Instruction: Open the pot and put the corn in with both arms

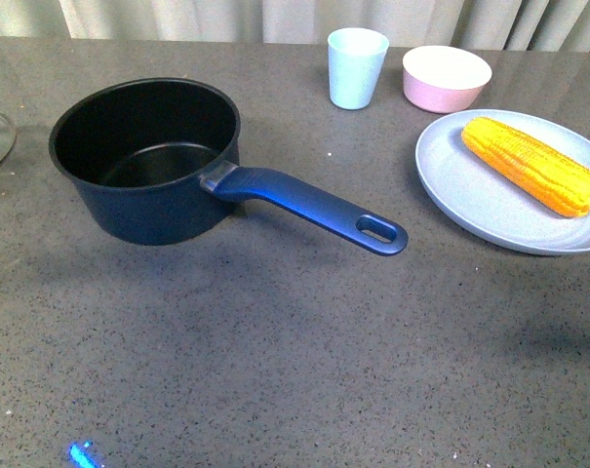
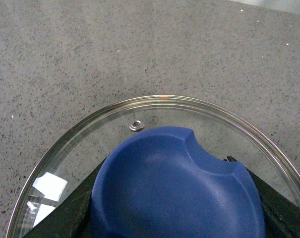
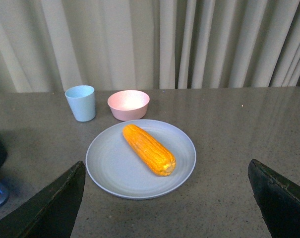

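Front view: open navy pot [image 1: 150, 216], corn [image 1: 533, 164] on grey-blue plate [image 1: 467, 198].

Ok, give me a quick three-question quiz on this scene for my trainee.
1. True or false: the lid sits on the pot.
2. The corn lies: A on the plate, B inside the pot, C on the lid.
3. Fill in: the right gripper has its jaws ____, far apart.
Key: 1 false; 2 A; 3 open.
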